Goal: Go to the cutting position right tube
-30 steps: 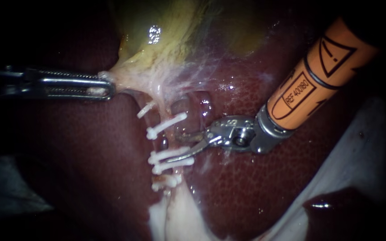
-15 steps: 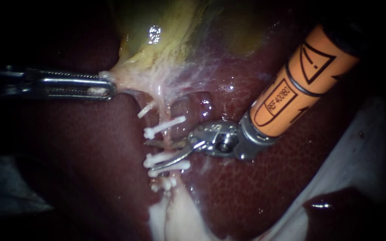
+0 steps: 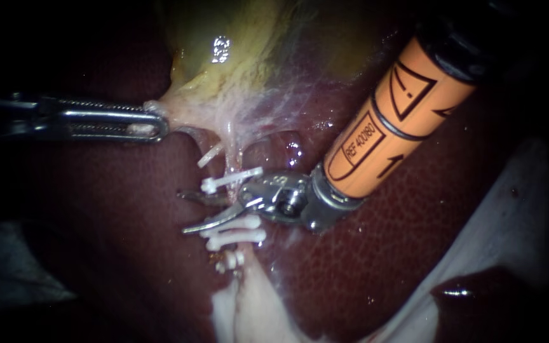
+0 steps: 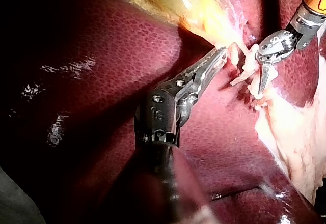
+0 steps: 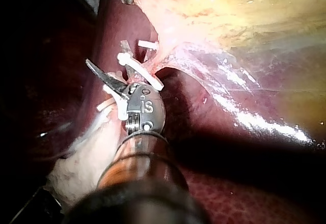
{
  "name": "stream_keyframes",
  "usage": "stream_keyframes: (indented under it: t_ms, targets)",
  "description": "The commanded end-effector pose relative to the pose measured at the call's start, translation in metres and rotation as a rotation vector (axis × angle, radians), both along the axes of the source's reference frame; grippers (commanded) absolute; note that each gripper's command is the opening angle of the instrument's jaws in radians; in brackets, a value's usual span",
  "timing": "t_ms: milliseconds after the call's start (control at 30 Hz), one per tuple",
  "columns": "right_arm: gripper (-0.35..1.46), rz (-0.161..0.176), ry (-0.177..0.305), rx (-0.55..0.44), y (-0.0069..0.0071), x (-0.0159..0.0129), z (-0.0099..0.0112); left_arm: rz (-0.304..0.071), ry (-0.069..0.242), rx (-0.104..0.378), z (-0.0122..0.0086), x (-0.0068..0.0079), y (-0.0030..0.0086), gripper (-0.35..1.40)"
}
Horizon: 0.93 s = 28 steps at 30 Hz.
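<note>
Liver filling most of the endoscope view, dark red, wet. Gallbladder above, yellowish, neck drawn out toward the left.

Left instrument: clamped on the gallbladder's neck fold, jaws closed over tissue from both sides, holding tension. No shift against the tissue over the last second.

Right instrument: the only mover. Advanced leftward across the liver over the last second, orange shaft now much deeper into the field. Blades parted at a moderate gap, nothing gripped.

Right tube: running down from the gallbladder neck, the more rightward of two thin strands there. A second ago the blade tips sat just short of it; now well past it, with the tube lying between the blades near their hinge. Right wrist view agrees: blades spread, clips to either side.

Upper clip just above the top blade; lower clips just below the bottom blade, close to touching it.

Judgement: positioning step essentially done, tube bracketed in the gap between clips. Possibly overshot, tips far beyond the tube. Worth checking that the bottom blade clears the nearest lower clip, and that the left strand is not also inside the blades; cannot tell from here.
</note>
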<state>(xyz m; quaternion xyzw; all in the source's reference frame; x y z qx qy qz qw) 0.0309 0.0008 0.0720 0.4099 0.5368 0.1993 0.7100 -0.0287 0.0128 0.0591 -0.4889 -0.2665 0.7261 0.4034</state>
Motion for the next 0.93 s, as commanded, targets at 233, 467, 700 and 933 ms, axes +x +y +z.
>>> stream_keyframes:
  t_ms: [233,467,700,933]
  targets:
    - [1.20,0.000,0.003,0.029,0.0003,-0.0003,-0.0021,0.000,0.000,0.000,0.0000,0.0001,0.0000,-0.35]
    - [1.17,-0.005,0.009,0.039,0.0003,-0.0007,-0.0045,0.001,-0.001,0.000,0.0000,0.0003,-0.0001,-0.35]
    - [1.17,-0.005,0.009,0.041,0.0004,-0.0008,-0.0047,0.001,-0.001,0.000,0.0000,0.0004,-0.0001,-0.35]
    - [1.17,-0.005,0.009,0.041,0.0004,-0.0008,-0.0048,0.002,-0.001,0.001,-0.0001,0.0003,0.0000,-0.35]
